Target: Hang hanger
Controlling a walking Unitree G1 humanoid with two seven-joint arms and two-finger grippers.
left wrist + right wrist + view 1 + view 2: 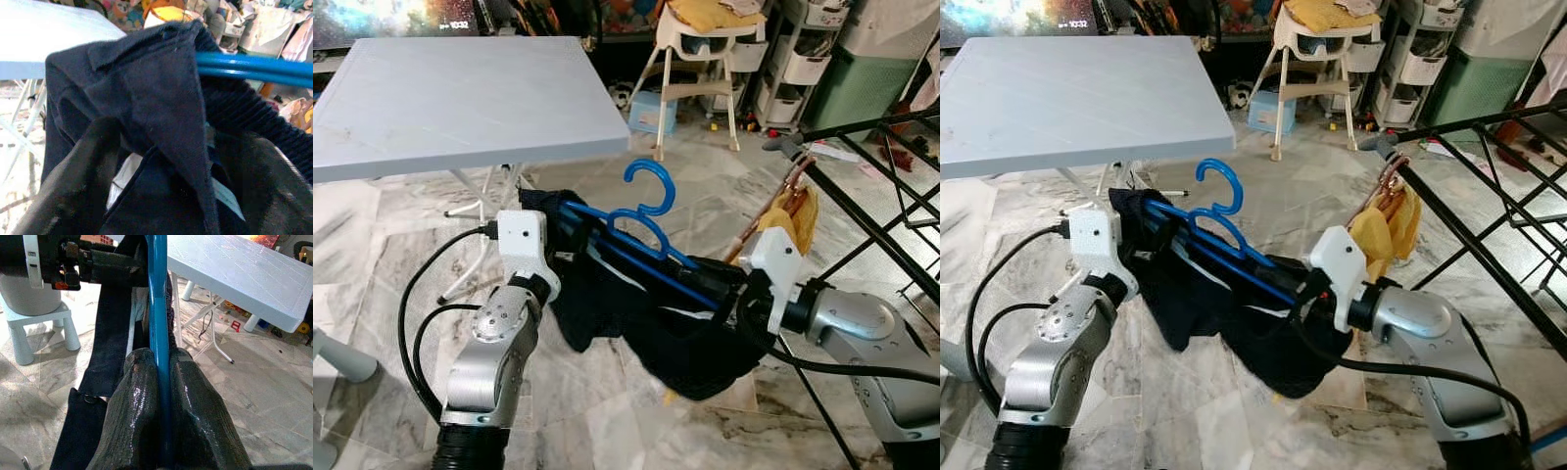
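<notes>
A blue plastic hanger [651, 191] with a dark navy garment [607, 308] draped over it hangs between my two arms, above the marble floor. My right gripper [163, 355] is shut on the hanger's blue bar [157, 293] at its right end [720, 294]. At the left end, my left gripper [558, 223] is buried in the cloth. In the left wrist view its fingers [63, 186] stand wide apart, with the garment [156, 112] bunched between and over them and the blue bar [254, 68] just beyond. The hook points up, free of any rail.
A black drying rack [876, 201] stands to the right, with a copper hanger and yellow cloth [795, 211] on its near rail. A grey folding table [460, 98] is ahead on the left. A white high chair [695, 59] and shelves stand behind.
</notes>
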